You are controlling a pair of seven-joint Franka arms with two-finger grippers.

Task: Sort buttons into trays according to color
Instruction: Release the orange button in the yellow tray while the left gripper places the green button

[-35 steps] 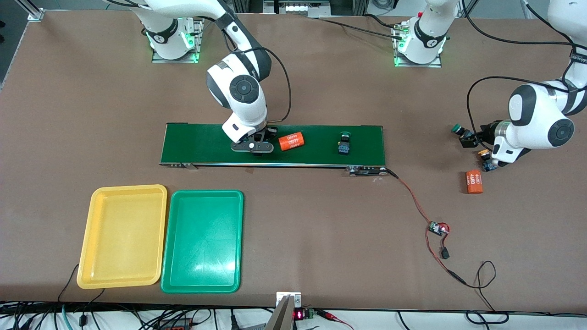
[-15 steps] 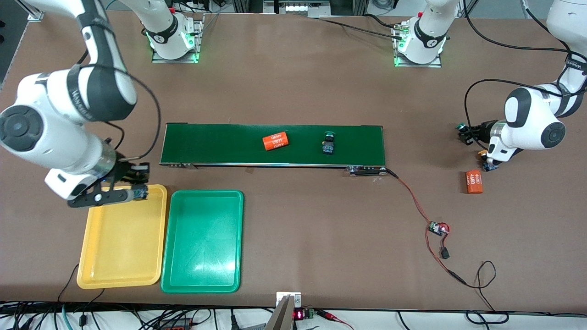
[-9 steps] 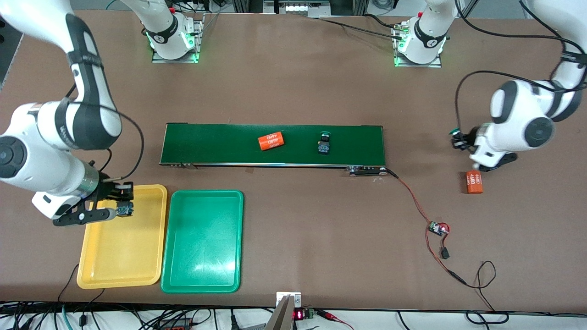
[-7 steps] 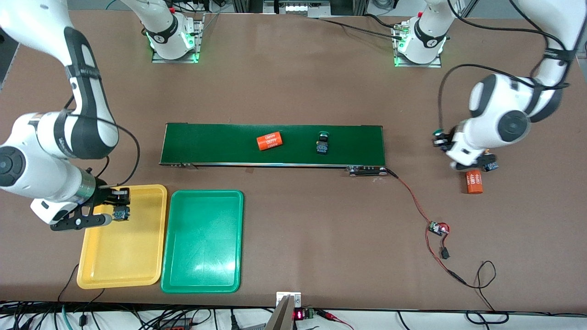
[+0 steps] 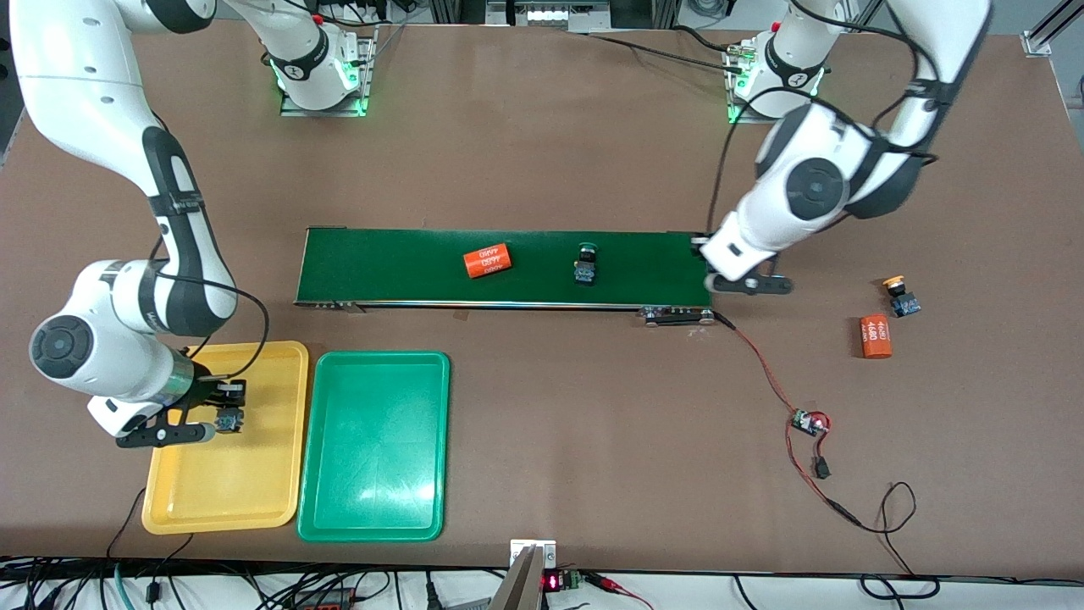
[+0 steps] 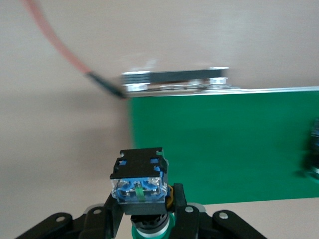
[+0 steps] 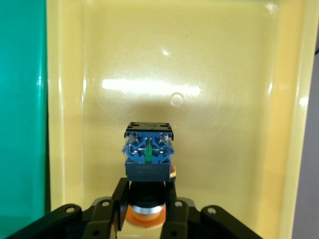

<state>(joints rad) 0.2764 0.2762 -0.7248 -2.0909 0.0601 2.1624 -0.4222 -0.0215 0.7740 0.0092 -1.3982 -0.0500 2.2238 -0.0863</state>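
Right gripper (image 5: pixel 222 405), over the yellow tray (image 5: pixel 254 500), with its fingers clamped on a yellow-capped button (image 7: pixel 148 159); left gripper (image 5: pixel 745 282), over the conveyor belt (image 5: pixel 406 263) at the left arm's end, with its fingers clamped on a green-capped button (image 6: pixel 139 181). Risks, as judged from this state: the yellow-capped button is gripped at its cap end, so a release from height could let it bounce or roll toward the tray's rim; the yellow tray and the green tray (image 5: pixel 373 500) lie just beside each other, so a stray bounce could put the part in the wrong colour. The left arm's load has to come down on the belt without tipping, and a loose grip on the narrow collar under the cap could let it twist. Surroundings: on the belt lie an orange cylinder (image 5: pixel 488 261) and, toward the left arm's end, a second green-capped button (image 5: pixel 584 263); the cylinder is not to be sorted and could be taken for a yellow part. On the desk near the left arm's end rest another yellow-capped button (image 5: pixel 899 296) and a second orange cylinder (image 5: pixel 876 336), close together, which crowds a grasp there. A red cable (image 5: pixel 762 373) runs from the belt's end to a small circuit board (image 5: pixel 809 421), clear of both trays
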